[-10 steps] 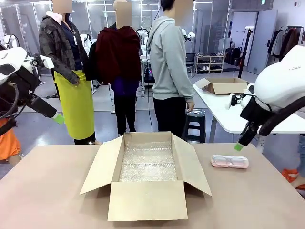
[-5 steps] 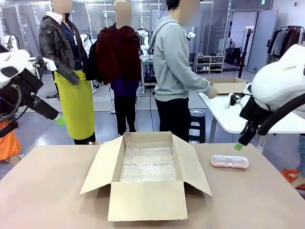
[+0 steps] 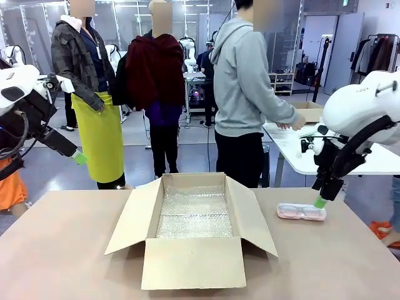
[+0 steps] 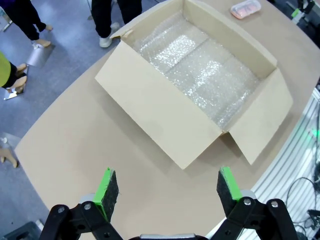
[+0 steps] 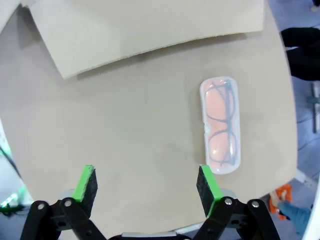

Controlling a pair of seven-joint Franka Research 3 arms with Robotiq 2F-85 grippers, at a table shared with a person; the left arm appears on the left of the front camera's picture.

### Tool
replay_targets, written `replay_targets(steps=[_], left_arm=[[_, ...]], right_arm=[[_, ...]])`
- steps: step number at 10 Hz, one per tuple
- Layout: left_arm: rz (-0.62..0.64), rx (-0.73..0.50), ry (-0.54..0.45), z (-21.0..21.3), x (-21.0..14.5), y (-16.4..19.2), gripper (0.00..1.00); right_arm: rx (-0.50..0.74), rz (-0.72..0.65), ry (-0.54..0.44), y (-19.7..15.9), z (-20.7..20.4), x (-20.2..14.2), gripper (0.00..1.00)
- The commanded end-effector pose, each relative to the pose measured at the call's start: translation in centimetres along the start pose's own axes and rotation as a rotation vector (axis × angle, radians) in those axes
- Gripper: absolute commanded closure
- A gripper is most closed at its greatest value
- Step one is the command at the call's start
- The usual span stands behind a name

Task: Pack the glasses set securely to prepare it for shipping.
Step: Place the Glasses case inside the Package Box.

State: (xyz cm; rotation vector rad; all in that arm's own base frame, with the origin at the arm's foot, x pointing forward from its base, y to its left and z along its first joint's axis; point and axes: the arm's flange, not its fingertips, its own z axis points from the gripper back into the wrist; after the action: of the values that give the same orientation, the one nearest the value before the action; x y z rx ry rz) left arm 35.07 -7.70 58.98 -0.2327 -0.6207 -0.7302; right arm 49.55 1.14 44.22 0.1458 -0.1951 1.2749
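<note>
A pale pink glasses case [image 3: 301,212] lies flat on the table right of the open cardboard box [image 3: 194,228]; dark spectacles show through its lid [image 5: 222,123]. My right gripper [image 3: 320,201] hangs open well above the table near the case; in its wrist view the case lies up and right of its open fingers [image 5: 208,190]. My left gripper [image 3: 78,157] is open, raised off the table's far left; its wrist view looks down on the box [image 4: 200,85] and the pink case [image 4: 245,8]. The mint green case is out of view.
Bubble wrap [image 3: 195,211] lines the box floor, and its four flaps stand open. A person in a grey hoodie [image 3: 250,94] reaches to a white side table [image 3: 300,153] at the back right. Two clothed mannequins stand behind the far edge.
My right gripper has come down and slightly right, but is still well above the table. The person in grey has stepped right toward the side table.
</note>
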Motion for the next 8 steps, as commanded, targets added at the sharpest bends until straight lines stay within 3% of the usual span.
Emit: replay_targets(steps=[1, 8], left_arm=[[-0.007, -0.003, -0.006, 0.3, 0.2, 0.2, 0.00], [-0.007, -0.003, -0.006, 0.3, 0.2, 0.2, 0.00]], right_arm=[[0.009, 0.019, 0.093, -4.8, -1.3, -0.5, 0.00], [0.061, 0.074, 0.134, -10.2, -8.0, 0.2, 0.00]])
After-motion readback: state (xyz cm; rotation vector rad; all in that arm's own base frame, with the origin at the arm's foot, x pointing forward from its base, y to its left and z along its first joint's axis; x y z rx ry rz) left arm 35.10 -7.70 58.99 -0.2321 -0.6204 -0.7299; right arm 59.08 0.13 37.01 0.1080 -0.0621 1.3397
